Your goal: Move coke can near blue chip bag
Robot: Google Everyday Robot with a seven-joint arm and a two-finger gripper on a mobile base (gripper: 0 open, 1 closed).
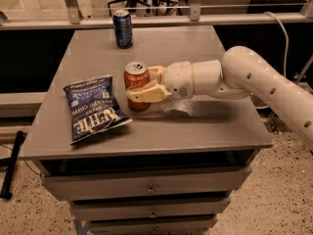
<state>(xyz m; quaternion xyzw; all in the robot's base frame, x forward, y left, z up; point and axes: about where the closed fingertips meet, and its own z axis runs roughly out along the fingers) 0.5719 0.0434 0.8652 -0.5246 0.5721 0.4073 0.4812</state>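
The coke can (135, 78), red-orange with a silver top, stands upright on the grey cabinet top (161, 126), just right of the blue chip bag (94, 106). The bag lies flat at the front left, dark blue with white "Kettle" lettering. My gripper (144, 83) reaches in from the right on a white arm (254, 82). Its cream fingers (146, 93) are opening around the can, one in front and one behind. A narrow gap separates the can from the bag's right edge.
A dark blue soda can (122, 29) stands upright at the back of the cabinet top. Drawers (146, 187) sit below the front edge. A metal railing (161, 19) runs behind the cabinet. A black bar (12, 163) leans on the floor at left.
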